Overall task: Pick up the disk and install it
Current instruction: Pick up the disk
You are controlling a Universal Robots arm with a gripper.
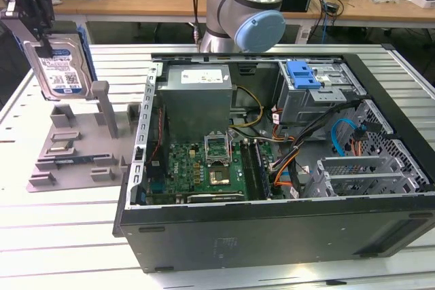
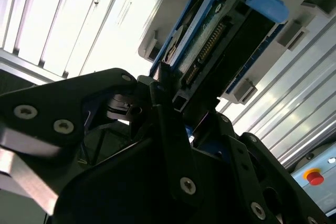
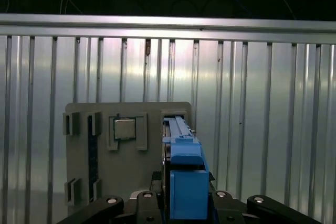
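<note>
So: open computer case (image 1: 272, 225) is well apart from the disk. Grey stand (image 1: 68, 161) sits beside it. The disk (image 1: 62, 66) hangs upright just over the stand, gripper (image 1: 42, 44) jaws pinching it. Pickup looks done; install left.

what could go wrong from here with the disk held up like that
1. The pincer grips the disk near one end, above the stand; a slip could drop it there.
2. In the exterior view the disk's lower edge looks close to a tall post, so a sideways move might clip it.
3. Loose cables lie near the cage inside the case and could snag the disk.
</note>
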